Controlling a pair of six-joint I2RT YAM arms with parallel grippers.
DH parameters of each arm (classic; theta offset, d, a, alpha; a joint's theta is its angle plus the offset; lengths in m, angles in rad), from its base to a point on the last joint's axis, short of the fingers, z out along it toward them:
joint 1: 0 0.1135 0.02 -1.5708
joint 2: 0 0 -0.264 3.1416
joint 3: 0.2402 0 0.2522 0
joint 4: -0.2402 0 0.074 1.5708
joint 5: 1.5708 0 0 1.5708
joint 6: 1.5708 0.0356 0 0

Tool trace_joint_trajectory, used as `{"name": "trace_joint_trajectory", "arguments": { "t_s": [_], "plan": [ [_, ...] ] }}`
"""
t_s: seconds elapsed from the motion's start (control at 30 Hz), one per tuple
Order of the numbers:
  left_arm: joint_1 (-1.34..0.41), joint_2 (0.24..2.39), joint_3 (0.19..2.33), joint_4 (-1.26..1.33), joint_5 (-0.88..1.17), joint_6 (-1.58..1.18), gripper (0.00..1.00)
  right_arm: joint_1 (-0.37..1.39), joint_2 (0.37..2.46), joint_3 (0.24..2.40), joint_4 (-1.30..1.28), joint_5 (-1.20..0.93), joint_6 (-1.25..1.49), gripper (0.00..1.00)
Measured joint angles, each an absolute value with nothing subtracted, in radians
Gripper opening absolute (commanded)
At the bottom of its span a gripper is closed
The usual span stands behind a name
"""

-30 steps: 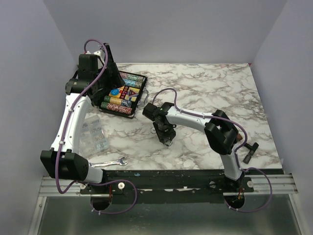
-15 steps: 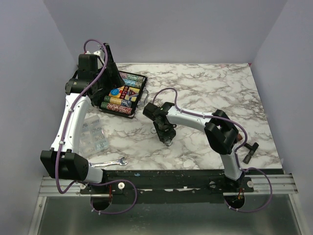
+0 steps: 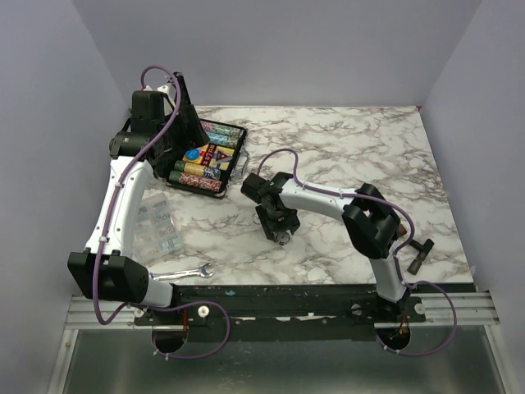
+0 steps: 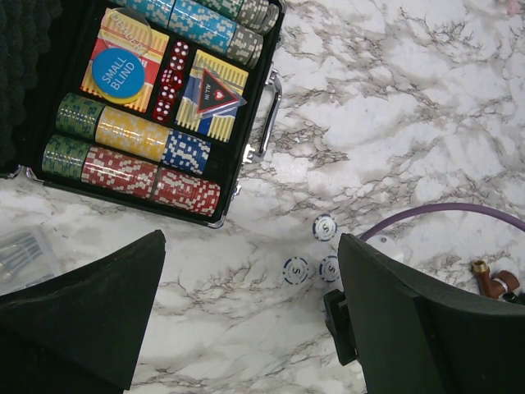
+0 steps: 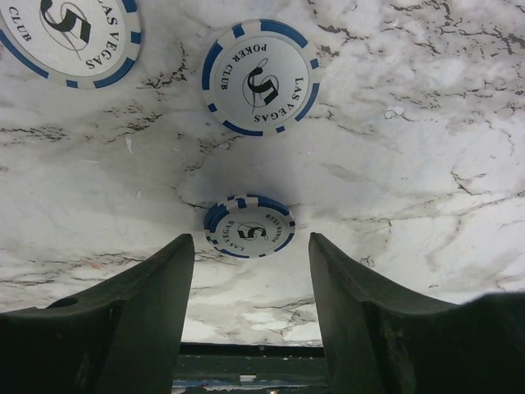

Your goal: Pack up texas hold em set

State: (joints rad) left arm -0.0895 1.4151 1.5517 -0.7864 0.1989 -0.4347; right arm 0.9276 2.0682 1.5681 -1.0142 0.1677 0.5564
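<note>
The black hinged case (image 3: 239,155) lies open at the table's back left. In the left wrist view it holds rows of multicoloured chips (image 4: 131,156), a yellow-blue card box (image 4: 215,103) with a dark red triangle (image 4: 218,95) on it, red dice and a blue round button. Three whitish round chips (image 4: 296,269) lie loose on the marble right of the case. My left gripper (image 4: 250,238) hangs open high above the table, empty. My right gripper (image 3: 281,234) stands low and open, with one chip (image 5: 249,226) lying at its fingertips, untouched. Two more chips (image 5: 261,78) lie beyond.
A silver wrench (image 3: 182,272) lies near the front edge by the left base. A clear plastic box (image 3: 156,226) sits under the left arm. A brown tap-shaped piece (image 3: 404,234) and a black handle (image 3: 418,256) lie at the right. Purple cable (image 4: 443,215) loops above the chips.
My right gripper has shifted slightly over the loose chips. The left arm and the case have not moved.
</note>
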Motion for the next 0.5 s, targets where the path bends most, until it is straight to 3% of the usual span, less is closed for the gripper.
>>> {"name": "trace_joint_trajectory", "arguments": {
  "t_s": [0.5],
  "plan": [
    [-0.096,1.415,1.552,-0.786,0.199,-0.434,0.86,0.847,2.104,1.687,-1.010,0.126,0.506,0.65]
  ]
}}
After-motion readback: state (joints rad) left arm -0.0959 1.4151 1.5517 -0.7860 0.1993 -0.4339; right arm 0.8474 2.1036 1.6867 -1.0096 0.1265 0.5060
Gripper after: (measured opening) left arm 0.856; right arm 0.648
